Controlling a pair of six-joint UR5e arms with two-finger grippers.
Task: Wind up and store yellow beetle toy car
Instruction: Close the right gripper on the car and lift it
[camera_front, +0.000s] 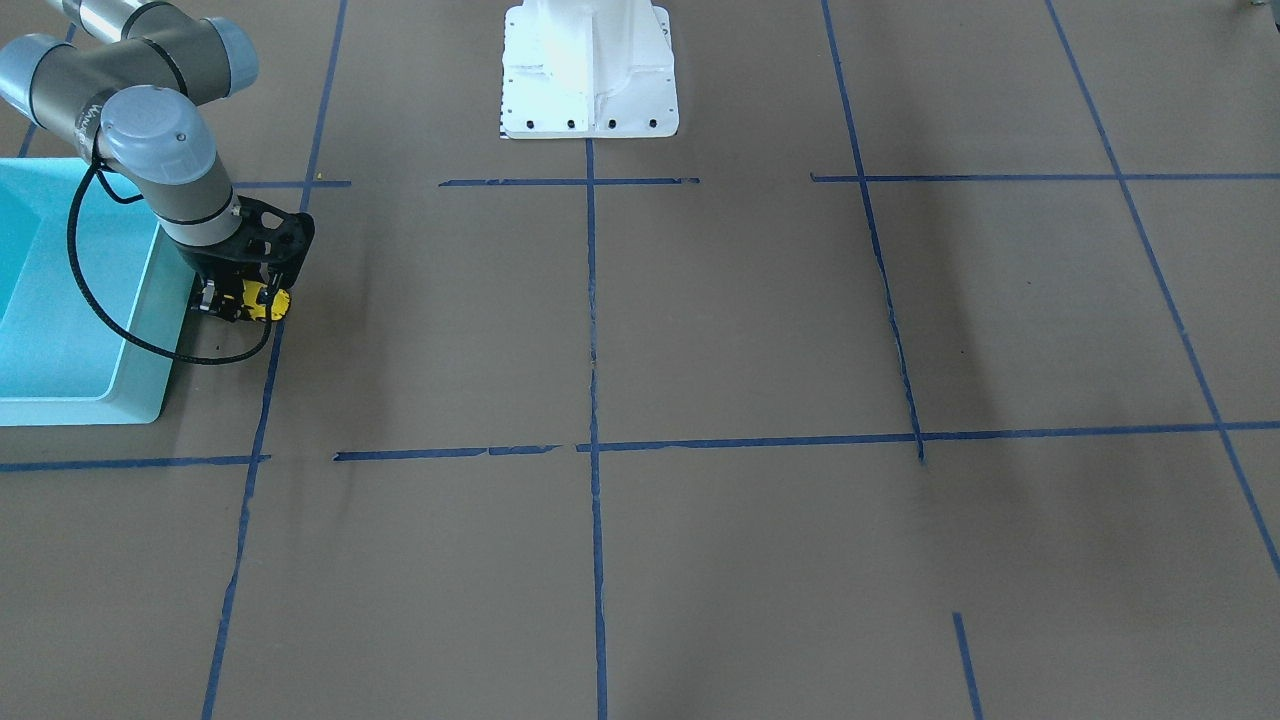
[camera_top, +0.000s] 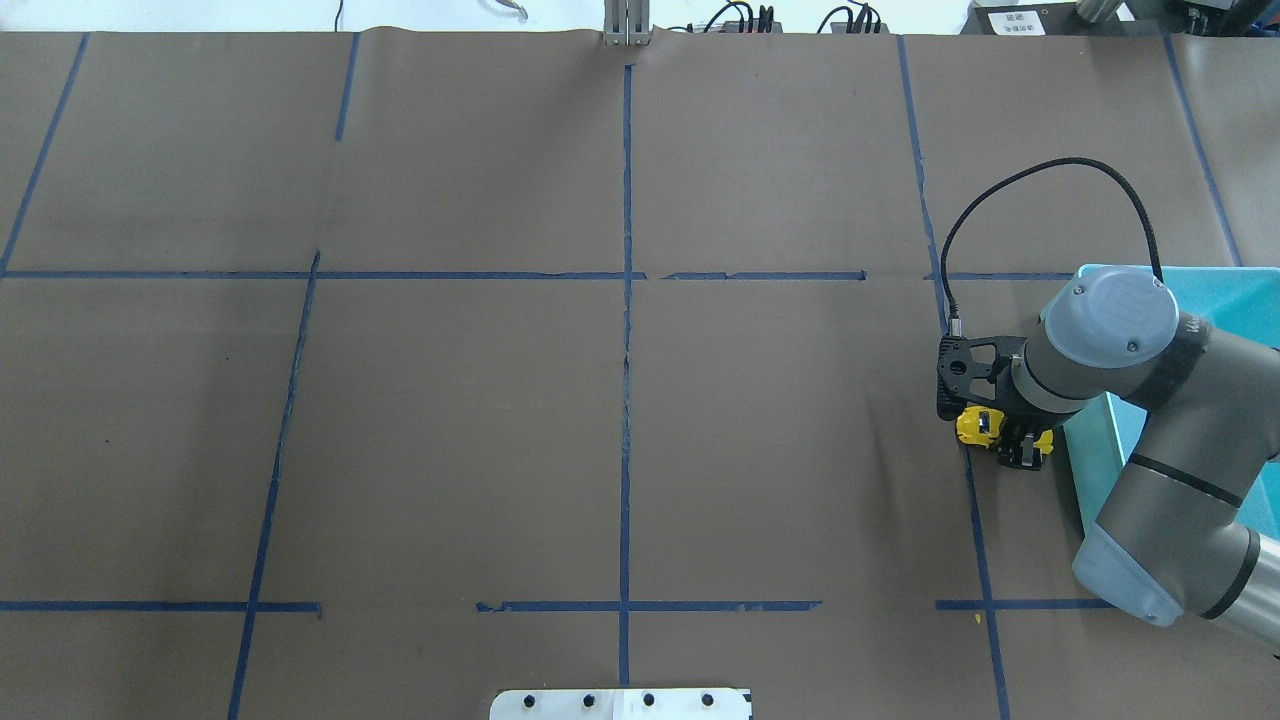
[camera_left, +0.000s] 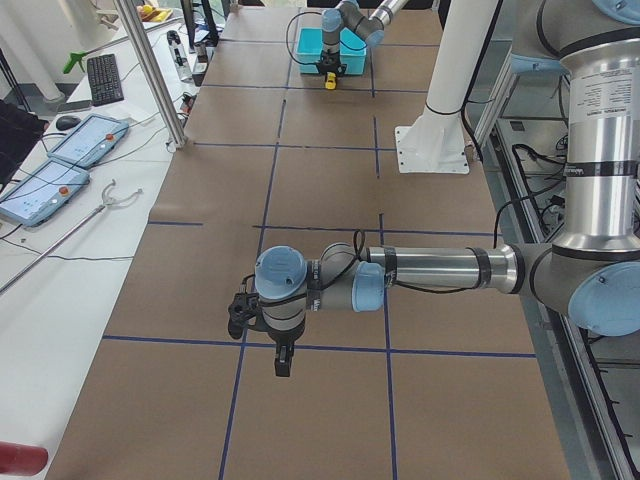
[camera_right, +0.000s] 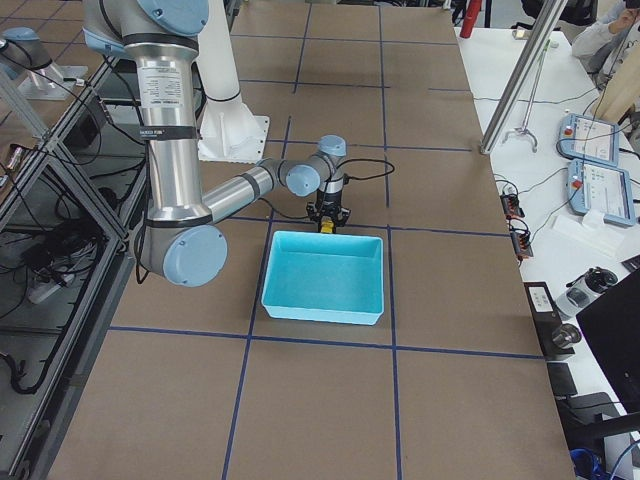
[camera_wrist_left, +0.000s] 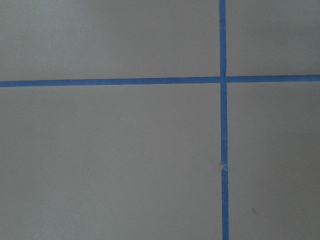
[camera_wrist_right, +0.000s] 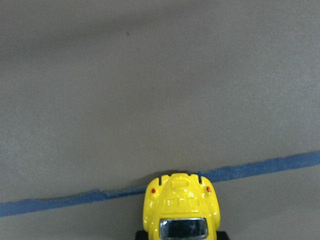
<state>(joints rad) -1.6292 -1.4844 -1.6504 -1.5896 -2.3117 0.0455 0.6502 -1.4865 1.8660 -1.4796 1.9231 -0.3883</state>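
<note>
Yellow paint shines on the tiny round beetle toy car with dark windows. It sits right between the right jaws, which are squeezed on its middle, so a bit of yellow pokes out on each side of them. The grey right arm bends down to hold the jaws low over the brown paper table. I cannot tell if the car's little wheels touch the table. From the camera on that wrist, the car's rounded end points away from the jaws and lies over a strip of blue tape that runs across just in front of them. A big turquoise plastic bin stands just beside the right jaws, and the car is outside it. A thin black cable loops up from the wrist above the jaws. The left jaws are far from the car, at the other end of the table, hanging from the grey left arm and pointing down near a cross of blue tape. They are too small to see well, so I cannot tell if they are apart or together.
</note>
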